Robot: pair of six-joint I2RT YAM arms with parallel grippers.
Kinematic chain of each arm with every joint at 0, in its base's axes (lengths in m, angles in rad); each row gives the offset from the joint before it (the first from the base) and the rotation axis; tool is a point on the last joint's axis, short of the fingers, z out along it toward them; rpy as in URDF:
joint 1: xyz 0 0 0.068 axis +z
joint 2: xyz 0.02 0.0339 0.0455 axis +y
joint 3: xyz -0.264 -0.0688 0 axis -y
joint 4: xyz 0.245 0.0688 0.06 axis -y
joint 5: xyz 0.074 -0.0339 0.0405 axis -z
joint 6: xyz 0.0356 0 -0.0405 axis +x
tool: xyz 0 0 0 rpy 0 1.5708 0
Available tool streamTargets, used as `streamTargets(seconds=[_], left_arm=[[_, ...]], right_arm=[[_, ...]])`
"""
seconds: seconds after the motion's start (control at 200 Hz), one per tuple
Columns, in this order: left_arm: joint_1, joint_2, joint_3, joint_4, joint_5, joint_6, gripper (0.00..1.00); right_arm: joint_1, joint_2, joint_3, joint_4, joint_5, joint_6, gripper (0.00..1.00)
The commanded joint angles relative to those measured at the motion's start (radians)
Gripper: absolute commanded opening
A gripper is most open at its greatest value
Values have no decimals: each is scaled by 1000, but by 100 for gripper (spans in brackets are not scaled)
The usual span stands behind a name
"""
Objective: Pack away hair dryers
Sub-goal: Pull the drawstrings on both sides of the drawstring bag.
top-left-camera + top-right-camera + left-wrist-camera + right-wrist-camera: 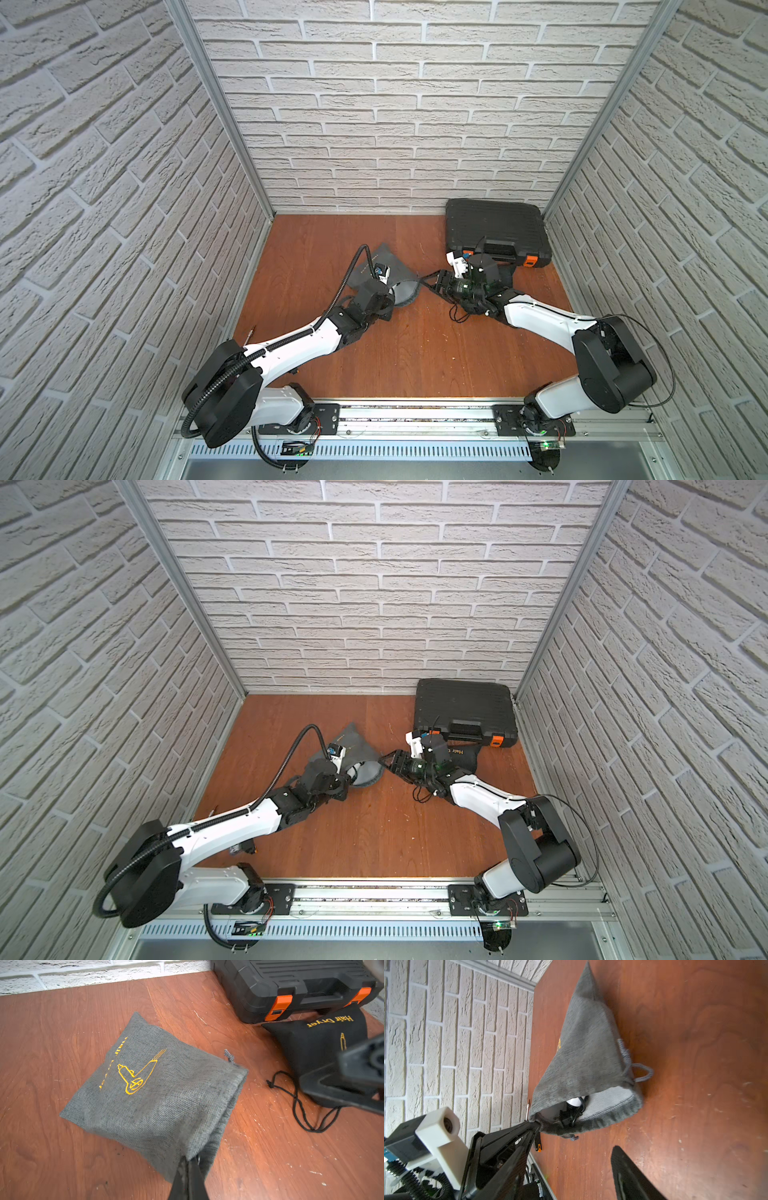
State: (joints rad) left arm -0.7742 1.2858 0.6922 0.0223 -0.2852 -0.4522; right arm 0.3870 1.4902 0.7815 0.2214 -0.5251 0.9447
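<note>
Jaws clamped, left gripper [190, 1161] pinches grey bag [158, 1095]

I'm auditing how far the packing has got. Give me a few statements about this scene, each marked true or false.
1. The left pincer is shut on the rim of the grey drawstring bag. True.
2. The white hair dryer lies bare, outside any bag. False: it sits inside the grey drawstring bag and shows through the bag's mouth.
3. The black hard case stands open. False: its lid is down.
4. The right pincer is open and holds nothing. True.
5. The black bag lies on top of the black hard case. False: it lies on the table, in front of the case.
</note>
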Motion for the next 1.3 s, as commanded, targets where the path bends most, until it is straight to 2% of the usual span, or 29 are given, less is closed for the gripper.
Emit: streamTargets(seconds=[0.0,0.255,0.465,0.67,1.035,1.295], left_arm=[[-2,-26,-8,31,4,18,0],[-16,-43,-24,56,24,46,0],[-39,-51,-34,63,34,76,0],[-48,-67,-53,75,51,93,0],[-51,-105,-89,103,75,94,0],[-51,-114,-85,106,80,100,0]], right_arm=[[-15,-21,1,-49,18,-22,66],[-43,81,5,1,18,71,66],[-47,168,5,164,-6,167,66],[-49,194,64,89,35,77,65],[-52,301,138,129,12,52,65],[-48,326,170,17,28,-42,64]])
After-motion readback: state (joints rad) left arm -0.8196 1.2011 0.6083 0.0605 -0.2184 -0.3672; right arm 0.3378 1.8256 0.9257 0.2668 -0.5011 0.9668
